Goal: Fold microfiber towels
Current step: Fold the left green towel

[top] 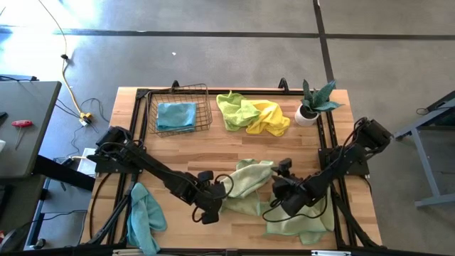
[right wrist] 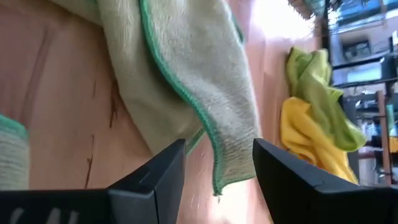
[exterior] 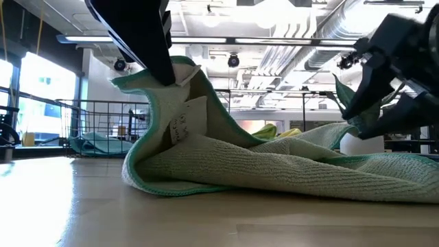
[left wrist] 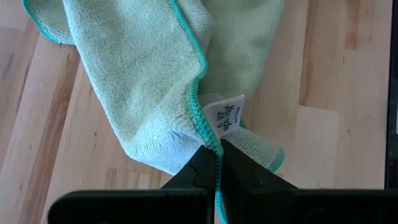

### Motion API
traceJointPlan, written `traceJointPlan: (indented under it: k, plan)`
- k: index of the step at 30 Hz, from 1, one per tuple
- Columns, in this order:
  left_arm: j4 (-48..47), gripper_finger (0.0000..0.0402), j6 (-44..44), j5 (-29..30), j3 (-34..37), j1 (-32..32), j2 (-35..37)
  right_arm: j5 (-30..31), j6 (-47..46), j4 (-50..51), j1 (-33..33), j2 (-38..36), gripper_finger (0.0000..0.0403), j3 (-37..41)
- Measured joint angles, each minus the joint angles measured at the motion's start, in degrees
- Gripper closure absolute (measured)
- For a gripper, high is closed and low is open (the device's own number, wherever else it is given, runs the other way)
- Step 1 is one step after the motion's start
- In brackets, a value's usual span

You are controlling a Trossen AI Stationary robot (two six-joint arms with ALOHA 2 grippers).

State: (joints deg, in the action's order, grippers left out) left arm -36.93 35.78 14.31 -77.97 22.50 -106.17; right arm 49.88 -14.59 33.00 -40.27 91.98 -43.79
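The sage towel [top: 245,186] lies crumpled at the table's [top: 213,146] 6 o'clock, near the front edge. The left gripper [left wrist: 214,158] is clamped on its teal hem beside the tag [left wrist: 225,116]. The right gripper [right wrist: 217,168], fingers apart, hovers at the towel's 3 o'clock, a hem hanging between them.

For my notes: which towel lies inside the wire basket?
The light blue towel, alone in the wire basket; the lime green, yellow, teal and pale sage ones lie on the table.
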Motion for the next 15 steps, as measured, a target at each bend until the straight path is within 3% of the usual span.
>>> traceJointPlan:
  k: [3, 11, 15]
  plan:
    - [0.0, 0.0401, -0.01, 0.0, 0.0, 0.0, 0.0, -0.24, -0.01, -0.11, 0.77, 1.72, 0.0222, 0.0]
    - [0.09, 0.0401, 0.15, -0.09, 0.0, 0.0, 0.0, 7.36, 0.04, 0.58, 1.77, 5.23, 0.0222, 0.04]
    - [0.09, 0.0401, 0.65, -0.2, 0.0, 0.0, 0.0, 8.12, 0.04, 0.55, 1.77, 5.21, 0.0231, 0.04]
